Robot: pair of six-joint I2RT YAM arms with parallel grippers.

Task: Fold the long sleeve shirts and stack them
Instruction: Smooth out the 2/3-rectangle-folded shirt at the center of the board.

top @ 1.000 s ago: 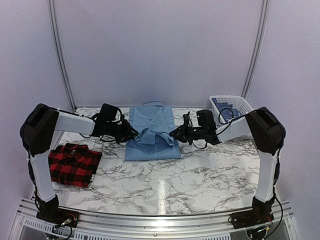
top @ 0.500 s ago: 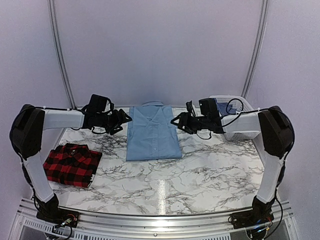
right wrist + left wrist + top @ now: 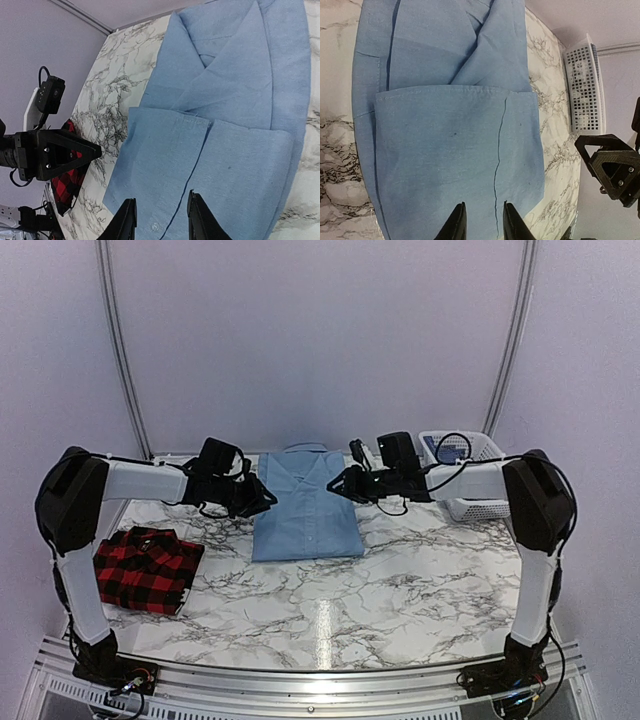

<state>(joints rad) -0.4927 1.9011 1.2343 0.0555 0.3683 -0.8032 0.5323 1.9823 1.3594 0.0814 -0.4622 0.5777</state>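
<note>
Blue shirt: the light blue shirt (image 3: 305,508) lay folded into a rectangle at the far centre of the marble table (image 3: 400,585), collar toward the back wall, lower part folded up over the front.
Plaid shirt: the red-and-black plaid shirt (image 3: 147,568) lay folded at the near left of the table, well apart from the blue one. The two were not stacked.
Left gripper: the left gripper (image 3: 262,502) was at the blue shirt's left edge. In the wrist view its fingers (image 3: 456,224) were parted a little over the folded cloth, with nothing between them.
Right gripper: the right gripper (image 3: 337,485) was at the shirt's right edge, nearer the collar. Its fingers (image 3: 126,222) were spread apart and empty, with blue cloth below them.
Contact: could not tell whether either gripper touched the cloth.
Basket: a white mesh basket (image 3: 470,455) stood at the far right, behind the right arm.
</note>
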